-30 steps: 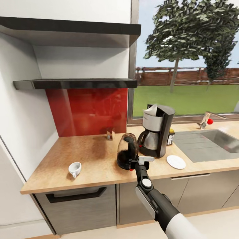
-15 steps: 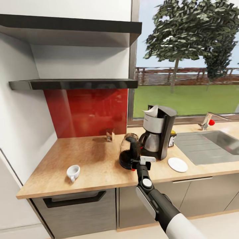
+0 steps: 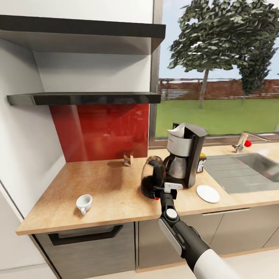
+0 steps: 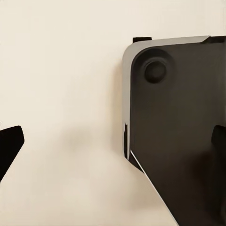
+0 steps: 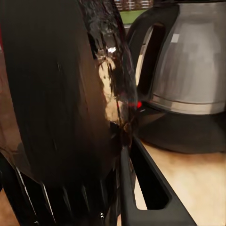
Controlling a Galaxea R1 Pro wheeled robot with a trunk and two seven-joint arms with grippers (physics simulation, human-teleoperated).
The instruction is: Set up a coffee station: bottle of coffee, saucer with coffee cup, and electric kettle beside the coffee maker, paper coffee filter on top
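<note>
One long wood-look table [image 3: 104,186] running under a window, with one steel sink [image 3: 244,170] set into it at the far right and two dark shelves [image 3: 83,97] on the wall above a red backsplash. One coffee maker [image 3: 186,155] standing upright near the middle of the table, beside the sink, steel carafe tucked in its base – and one paper coffee filter [image 3: 176,131] sitting in the top, white point sticking up. One electric kettle [image 3: 152,176] just left of the coffee maker, very close to it, tilted a little; up close in the right wrist view, kettle [image 5: 61,108] dark and glossy, carafe right behind it. Right gripper [image 3: 161,189] clamped onto the kettle's handle side at the base, one dark finger visible on the near side, arm reaching up from the bottom edge. One saucer [image 3: 208,193] flat on the table to the right of the coffee maker, near the front edge, bare on top. One bottle of coffee [image 3: 200,162] peeking out behind the coffee maker, yellow lid showing, mostly hidden. One coffee cup [image 3: 84,203] well off to the left near the front edge, on the bare table, tipped over a bit. One small brown item by the backsplash – too small to tell. Left gripper: just two dark tips [image 4: 9,146] over pale floor next to a dark rounded base panel; parted wide.
</note>
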